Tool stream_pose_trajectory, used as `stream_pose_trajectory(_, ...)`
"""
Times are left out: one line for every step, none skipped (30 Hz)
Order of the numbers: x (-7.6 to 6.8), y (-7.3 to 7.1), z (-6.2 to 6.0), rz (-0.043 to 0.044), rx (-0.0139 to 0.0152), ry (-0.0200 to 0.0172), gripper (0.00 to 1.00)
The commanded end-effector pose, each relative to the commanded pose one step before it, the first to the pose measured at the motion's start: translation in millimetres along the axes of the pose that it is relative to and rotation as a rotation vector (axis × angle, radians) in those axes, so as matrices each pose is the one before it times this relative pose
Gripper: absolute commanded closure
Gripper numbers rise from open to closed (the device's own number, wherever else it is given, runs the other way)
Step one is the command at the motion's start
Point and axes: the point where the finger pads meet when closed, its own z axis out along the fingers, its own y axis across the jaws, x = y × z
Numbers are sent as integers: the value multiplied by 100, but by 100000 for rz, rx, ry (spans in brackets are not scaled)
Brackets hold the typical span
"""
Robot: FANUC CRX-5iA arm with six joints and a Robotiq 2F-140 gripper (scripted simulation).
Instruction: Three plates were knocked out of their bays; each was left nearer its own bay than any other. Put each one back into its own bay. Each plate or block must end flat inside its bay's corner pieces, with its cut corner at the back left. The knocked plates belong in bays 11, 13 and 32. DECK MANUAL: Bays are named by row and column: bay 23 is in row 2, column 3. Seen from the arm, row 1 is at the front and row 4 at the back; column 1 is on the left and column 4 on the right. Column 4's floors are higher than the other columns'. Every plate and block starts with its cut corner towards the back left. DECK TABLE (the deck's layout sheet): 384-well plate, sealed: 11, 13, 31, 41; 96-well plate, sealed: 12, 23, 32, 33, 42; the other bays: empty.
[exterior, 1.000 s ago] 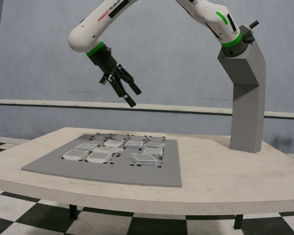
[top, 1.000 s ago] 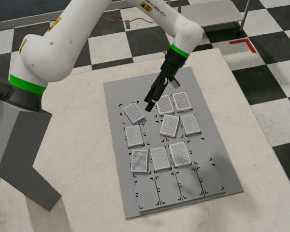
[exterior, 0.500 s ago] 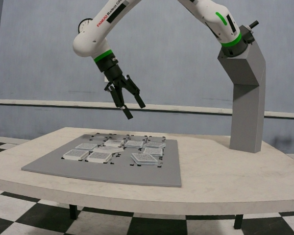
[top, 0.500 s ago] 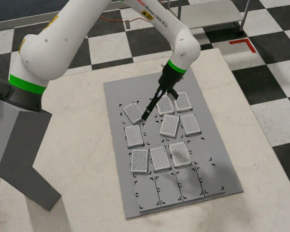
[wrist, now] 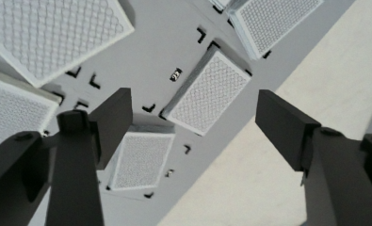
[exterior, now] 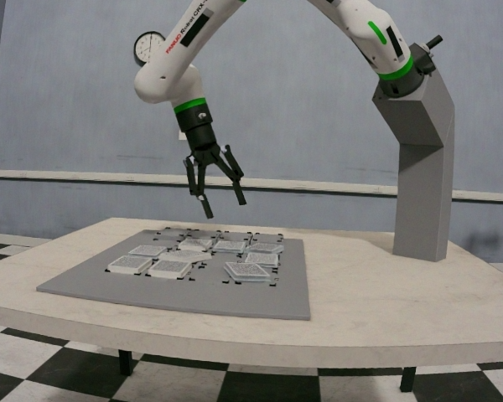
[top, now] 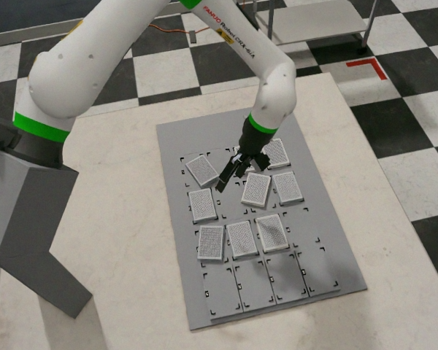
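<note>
My hand hangs moderately wide, nothing held; the bay 11 plate lies askew, below-left of my gap in the wrist view, its long axis roughly across my closing line

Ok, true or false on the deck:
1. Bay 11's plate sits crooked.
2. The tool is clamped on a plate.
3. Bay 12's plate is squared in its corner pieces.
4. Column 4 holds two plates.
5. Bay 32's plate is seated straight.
1. Bay 11's plate sits crooked. True.
2. The tool is clamped on a plate. False: open, above the deck.
3. Bay 12's plate is squared in its corner pieces. True.
4. Column 4 holds two plates. False: none.
5. Bay 32's plate is seated straight. False: skewed.
</note>
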Motion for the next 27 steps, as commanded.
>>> stream_pose_trajectory(1475,-549,752,12458,8828,1687,30)
stream_pose_trajectory(435,-162,185,2795,1774,392,30)
stream_pose_trajectory(430,-171,190,2795,1774,392,30)
stream_pose_trajectory(12,-5,6,1989,1263,278,30)
stream_pose_trajectory(461,-153,118,2815,1727,452,30)
stream_pose_trajectory(0,0,0,0,0,0,30)
stream_pose_trajectory(0,0,0,0,0,0,30)
stream_pose_trajectory(456,-163,124,2815,1728,452,30)
stream_pose_trajectory(451,-175,128,2816,1727,452,30)
stream_pose_trajectory(445,-185,133,2816,1727,452,30)
stream_pose_trajectory(468,-161,72,2828,1693,500,30)
stream_pose_trajectory(463,-173,77,2828,1693,500,30)
stream_pose_trajectory(458,-184,83,2828,1693,500,30)
stream_pose_trajectory(452,-196,88,2828,1693,500,30)
stream_pose_trajectory(446,-207,94,2828,1693,500,30)
stream_pose_trajectory(57,-28,14,1212,726,214,30)
stream_pose_trajectory(372,-146,28,2837,1659,560,30)
stream_pose_trajectory(367,-156,32,2837,1659,560,30)
stream_pose_trajectory(362,-166,37,2837,1659,560,30)
stream_pose_trajectory(357,-175,42,2837,1659,560,30)
stream_pose_trajectory(352,-185,47,2368,1386,468,30)
stream_pose_trajectory(347,-192,51,0,1,1,30)
stream_pose_trajectory(0,0,0,0,0,0,30)
stream_pose_trajectory(0,0,0,0,0,0,30)
stream_pose_trajectory(188,-103,29,0,1,0,30)
stream_pose_trajectory(0,0,0,0,0,0,30)
stream_pose_trajectory(-5,-3,-5,1,-4,6,30)
